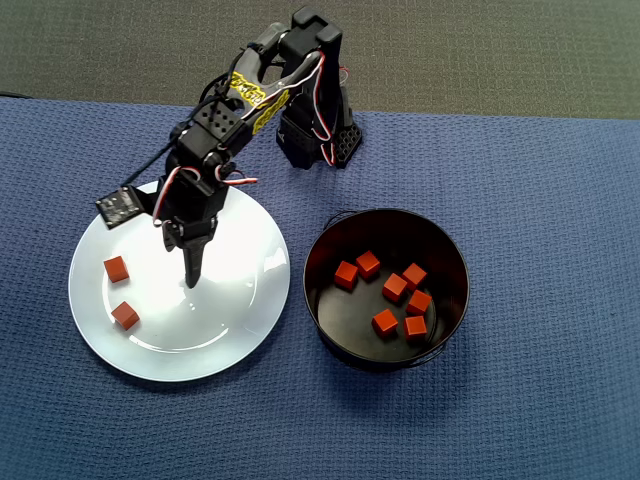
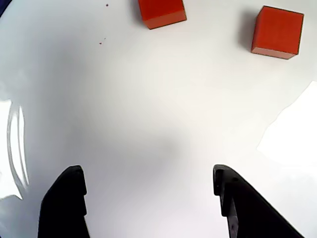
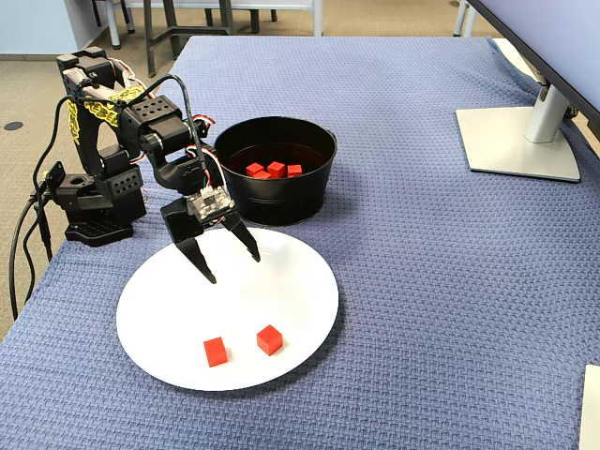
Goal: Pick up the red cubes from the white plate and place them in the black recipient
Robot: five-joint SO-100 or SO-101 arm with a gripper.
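Two red cubes (image 1: 116, 268) (image 1: 125, 315) lie on the left part of the white plate (image 1: 225, 320). In the fixed view they are at the plate's near side (image 3: 216, 352) (image 3: 270, 339). In the wrist view they lie at the top (image 2: 161, 12) (image 2: 277, 32). My gripper (image 3: 234, 267) is open and empty. It hangs over the plate's middle (image 1: 192, 275), well short of both cubes. Its jaws (image 2: 147, 171) frame bare plate (image 2: 148, 99). The black pot (image 1: 450, 250) stands right of the plate and holds several red cubes (image 1: 395, 287).
The arm's base (image 3: 94, 211) stands on the blue cloth behind the plate. A monitor stand (image 3: 520, 141) is at the far right in the fixed view. The pot (image 3: 309, 192) nearly touches the plate's rim (image 3: 323, 272).
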